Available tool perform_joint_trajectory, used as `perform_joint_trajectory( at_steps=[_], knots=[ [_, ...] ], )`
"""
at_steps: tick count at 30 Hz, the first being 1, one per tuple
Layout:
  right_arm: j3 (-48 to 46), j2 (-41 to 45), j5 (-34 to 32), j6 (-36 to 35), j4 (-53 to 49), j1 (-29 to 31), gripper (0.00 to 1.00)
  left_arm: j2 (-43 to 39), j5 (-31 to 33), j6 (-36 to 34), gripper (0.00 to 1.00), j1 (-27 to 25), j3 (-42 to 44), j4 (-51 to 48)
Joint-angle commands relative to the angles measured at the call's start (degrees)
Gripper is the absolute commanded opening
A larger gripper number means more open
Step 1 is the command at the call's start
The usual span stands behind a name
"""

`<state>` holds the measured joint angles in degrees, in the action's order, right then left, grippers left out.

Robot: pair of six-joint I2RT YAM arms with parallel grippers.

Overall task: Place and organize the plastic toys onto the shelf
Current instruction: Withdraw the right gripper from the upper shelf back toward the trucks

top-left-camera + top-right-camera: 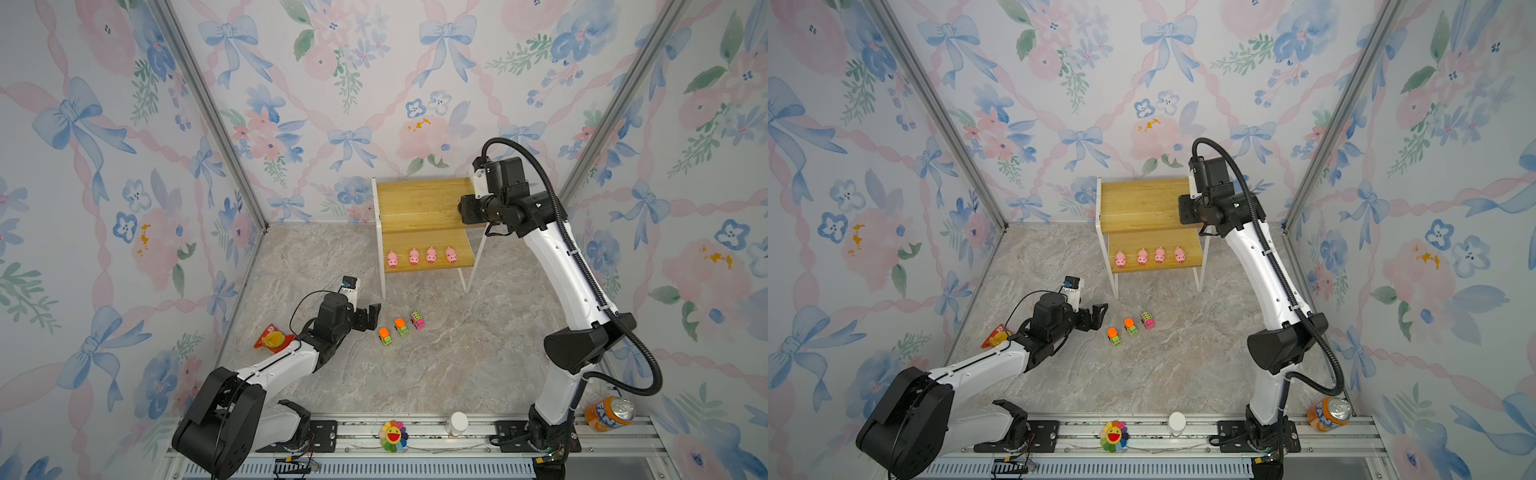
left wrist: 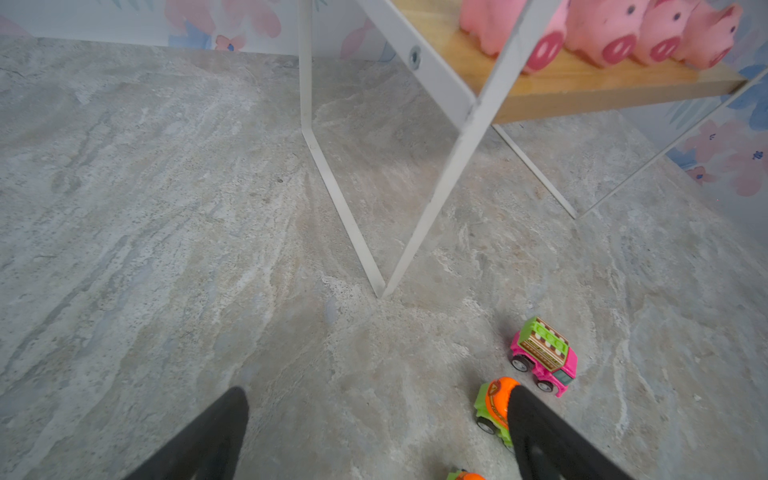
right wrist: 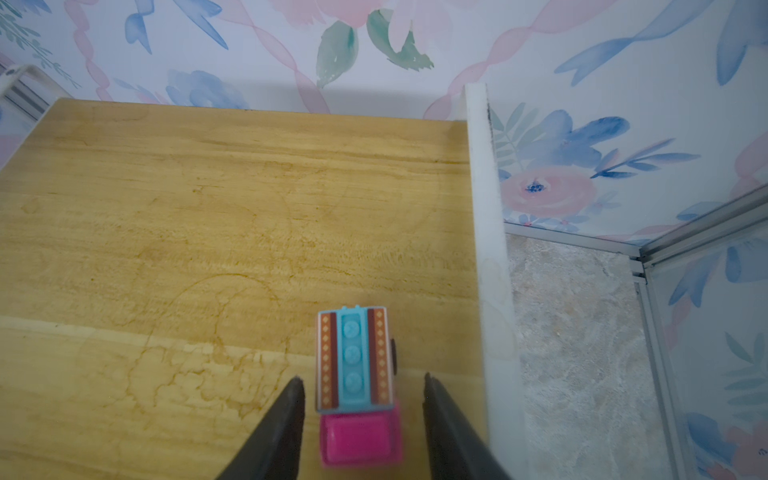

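Bright, even, diffuse light from above in both top views; only faint soft shadows on the floor under the shelf. Strong wide-angle splay of the wall posts either side of the shelf. Slight softness on the pink car atop the shelf; pigs on its lower board soft, too close for focus

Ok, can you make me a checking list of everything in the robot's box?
Surface: marbled grey tabletop.
Job's things: four pink pigs in a row on the lower board of the shelf; blue-roofed pink car on its upper board; two green cars and a green-roofed pink car on the tabletop.
Clutter: snack packet beside the left arm; rainbow flower, white bottle, orange can on the front rail.
Grippers: right gripper open, fingers either side of the blue-roofed pink car, not touching; left gripper open, empty.
Cables: black hose along the right arm; thin black wire looped on the left arm.
Surroundings: flower-and-bow wallpaper, metal corner posts.
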<state>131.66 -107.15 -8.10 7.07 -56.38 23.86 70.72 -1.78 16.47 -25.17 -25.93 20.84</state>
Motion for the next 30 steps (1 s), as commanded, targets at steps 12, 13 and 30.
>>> perform_joint_trajectory(
  at_steps=[12,13,30],
  knots=[
    [-18.8,22.8,-5.2,-3.4,2.2,11.8,0.63,0.0,0.9,-1.0,0.98,-0.4,0.6,-0.6],
    [-24.2,25.6,-4.1,-2.5,4.1,12.1,0.63,0.0,0.9,-1.0,0.98,-0.4,0.7,-0.6],
    [-79.4,37.8,0.1,9.6,33.4,22.6,0.61,1.2,0.8,-1.0,0.98,-0.6,1.3,-0.6]
  ],
)
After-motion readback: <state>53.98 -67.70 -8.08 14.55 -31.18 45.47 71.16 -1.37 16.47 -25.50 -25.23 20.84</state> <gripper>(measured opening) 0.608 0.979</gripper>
